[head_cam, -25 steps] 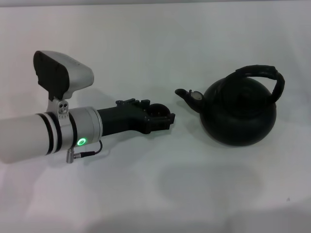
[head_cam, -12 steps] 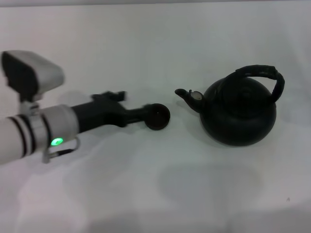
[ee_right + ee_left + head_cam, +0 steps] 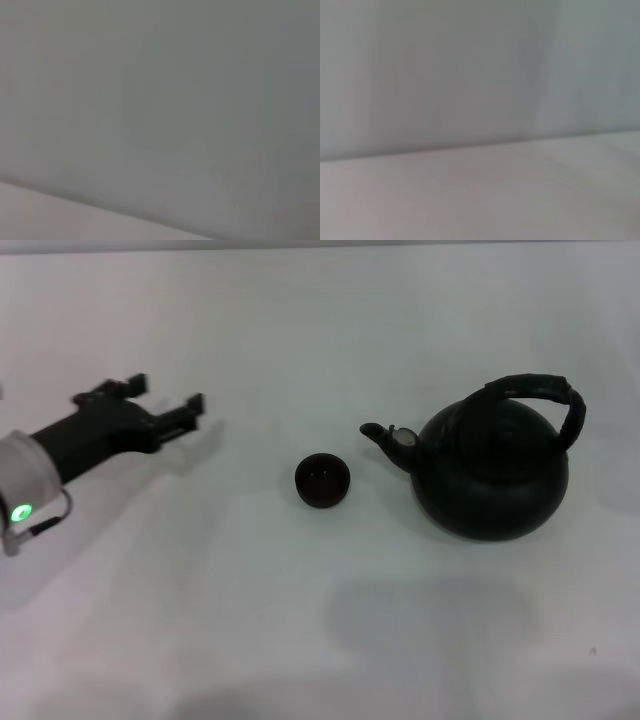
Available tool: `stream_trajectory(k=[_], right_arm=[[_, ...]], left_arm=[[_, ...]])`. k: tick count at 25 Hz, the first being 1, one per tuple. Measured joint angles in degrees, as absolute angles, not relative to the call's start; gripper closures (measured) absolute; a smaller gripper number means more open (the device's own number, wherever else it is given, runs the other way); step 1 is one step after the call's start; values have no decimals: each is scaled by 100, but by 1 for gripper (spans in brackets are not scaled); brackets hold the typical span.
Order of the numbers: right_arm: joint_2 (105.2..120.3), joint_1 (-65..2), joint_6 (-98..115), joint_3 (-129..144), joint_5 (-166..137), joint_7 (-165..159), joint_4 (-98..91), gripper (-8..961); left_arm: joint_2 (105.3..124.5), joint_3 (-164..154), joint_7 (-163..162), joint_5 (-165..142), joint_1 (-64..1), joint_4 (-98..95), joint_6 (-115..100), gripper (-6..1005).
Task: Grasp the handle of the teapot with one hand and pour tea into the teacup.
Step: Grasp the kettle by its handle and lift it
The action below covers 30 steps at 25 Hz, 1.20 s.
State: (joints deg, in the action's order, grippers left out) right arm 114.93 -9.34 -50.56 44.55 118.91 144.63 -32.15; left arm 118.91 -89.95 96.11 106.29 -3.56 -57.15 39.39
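With the left gripper [image 3: 165,405] spread and empty, the handle [image 3: 540,392] wants a centred, side-on grasp before tilting the spout toward the cup [image 3: 322,480].

A plain grey wall [image 3: 160,90] above a pale strip of table [image 3: 45,217] along the lower edge

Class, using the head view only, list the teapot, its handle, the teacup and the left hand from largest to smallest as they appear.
1. teapot
2. left hand
3. handle
4. teacup, smallest
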Motion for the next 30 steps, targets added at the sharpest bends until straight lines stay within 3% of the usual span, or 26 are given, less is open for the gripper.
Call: stream_trajectory(k=[5,11,15,21,30], right_arm=[[11493,-335,-5407,4444,10044,11993,-4930,176],[11458,-160,-6540,4178,8930,10544,-5670,178],[11406,-201,-7423,4040,8525,10084,-5686,178],[11529,-256,-8280,4170,8291,10135,-5449,179],[11540,-653,-8701,4311,8336,10752,-4344,181]], left_arm=[[11893,-8500,11266,12120,-320,-4965,4501,127],[11890,-8072,12849,13535,-458,-3790,5657,128],[11898,-8004,13241,13782,-609,-3328,5954,127],[11904,-7978,13307,13808,-687,-3165,6001,127],[11911,-7996,13317,13817,-767,-3071,6179,128]])
